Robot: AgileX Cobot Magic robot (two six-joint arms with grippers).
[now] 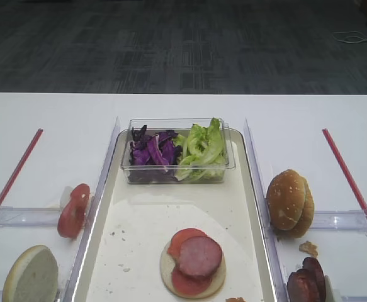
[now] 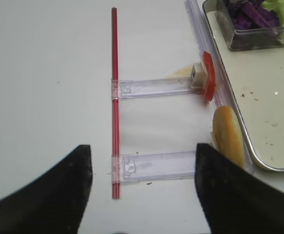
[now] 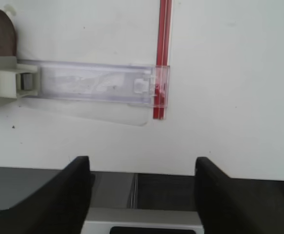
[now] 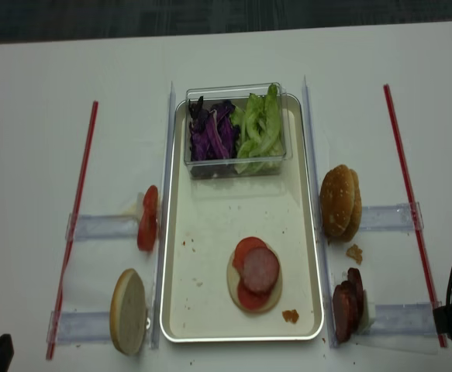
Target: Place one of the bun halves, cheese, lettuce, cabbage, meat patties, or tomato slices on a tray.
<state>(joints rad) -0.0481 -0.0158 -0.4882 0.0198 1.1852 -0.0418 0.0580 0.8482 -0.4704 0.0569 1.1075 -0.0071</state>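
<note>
On the long cream-white tray (image 4: 210, 256) a pale bun half (image 4: 254, 288) carries 2 red tomato slices (image 4: 245, 252) and 1 pinkish meat patty (image 4: 261, 269); left gripper (image 2: 144, 161) and right gripper (image 3: 142, 170) both gape empty, off the tray

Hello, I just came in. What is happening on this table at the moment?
A two-armed robot is building a burger on the tray. A bun half already lies there with tomato slices and a meat patty on top. Nothing is being held now: the left claw and the right claw are both open and empty, above the white table at the sides. Lettuce and cabbage wait in the clear box at the tray's far end.
</note>
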